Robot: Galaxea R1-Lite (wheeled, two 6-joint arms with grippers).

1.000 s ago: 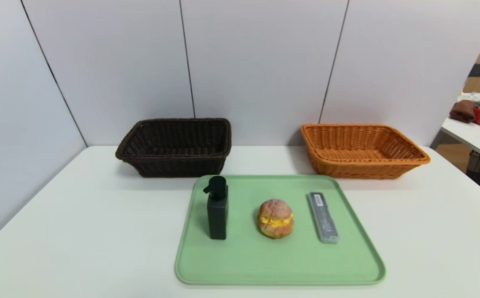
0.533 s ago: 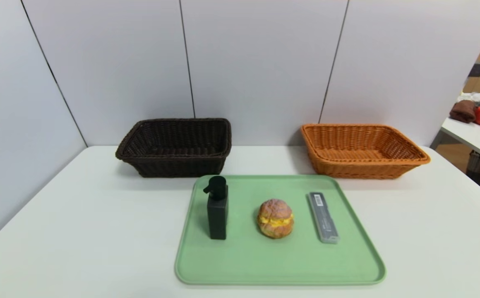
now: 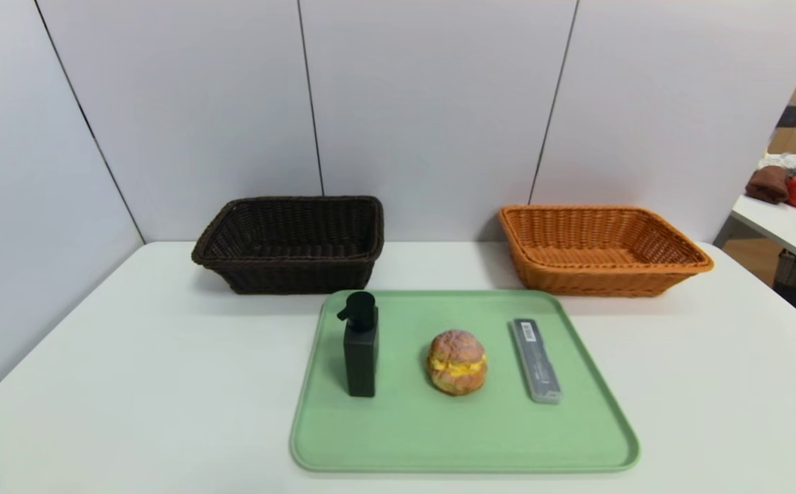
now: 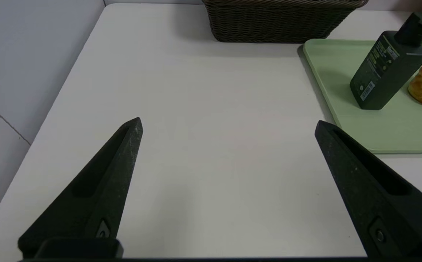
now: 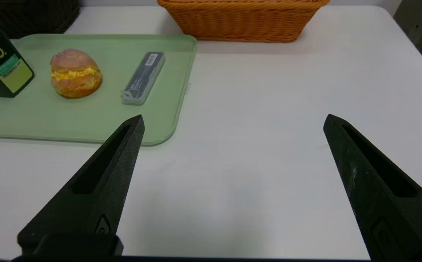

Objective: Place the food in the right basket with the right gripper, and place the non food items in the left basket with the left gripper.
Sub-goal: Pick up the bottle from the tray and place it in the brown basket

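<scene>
Overall, the white tabletop [image 3: 165, 384] provides the working surface, with open room to the left and right of the green tray [image 3: 466, 439]. The tray has rounded corners and a raised edge, and lies between the robot and the two baskets.

The dark brown wicker basket [image 3: 298, 274] stands beyond the tray's far left corner; the orange wicker basket [image 3: 604, 278] stands beyond its far right corner (both have flared rims). A bare strip of table separates the baskets.

Three items occupy the tray. The black pump bottle [image 3: 361, 357] is upright near the left edge. The cream-filled bun [image 3: 458, 362] sits between the bottle and the slim grey case [image 3: 536, 360], touching neither. The case lies flat, nearer the right edge, its barcode sticker [image 3: 528, 332] at the far end.

The left gripper [image 4: 228, 123] is set wide, holding nothing, above open table to the left of the tray. The right gripper [image 5: 234, 116] is likewise wide and unloaded, above the table at the tray's right side.
</scene>
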